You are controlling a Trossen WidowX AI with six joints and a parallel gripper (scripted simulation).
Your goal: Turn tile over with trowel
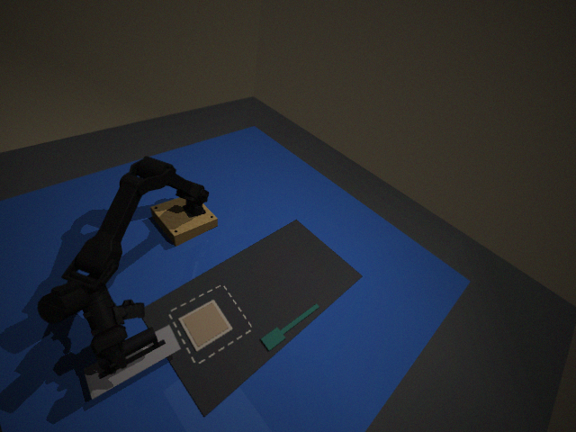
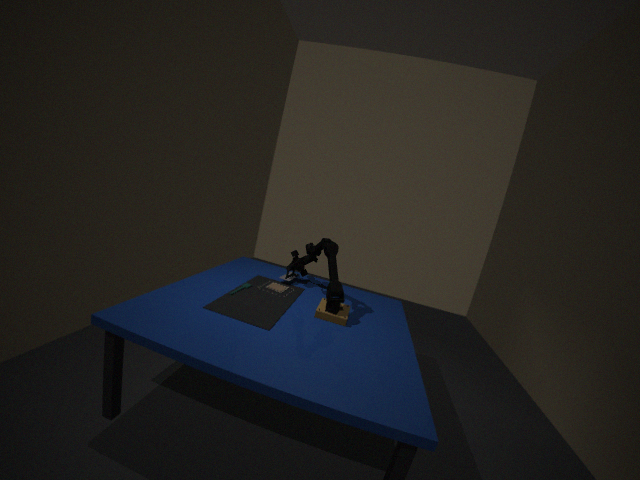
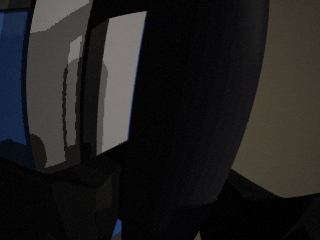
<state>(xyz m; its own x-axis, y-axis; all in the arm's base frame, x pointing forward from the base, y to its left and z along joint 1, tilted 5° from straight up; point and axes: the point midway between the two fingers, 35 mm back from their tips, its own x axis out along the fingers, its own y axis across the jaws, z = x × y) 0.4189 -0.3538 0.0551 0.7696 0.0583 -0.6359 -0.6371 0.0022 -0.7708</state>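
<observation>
Tile inside dashed outline on dark mat

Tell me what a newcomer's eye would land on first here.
The vivid blue table top, with the black arm arching over it from a wooden block. Then the pale pinkish tile on the dark mat, between a green paddle-shaped tool and the pale flat tool in the gripper.

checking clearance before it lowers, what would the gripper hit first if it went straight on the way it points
probably the blue table, via the grey trowel held in the gripper; the remaining gap is unclear
</observation>
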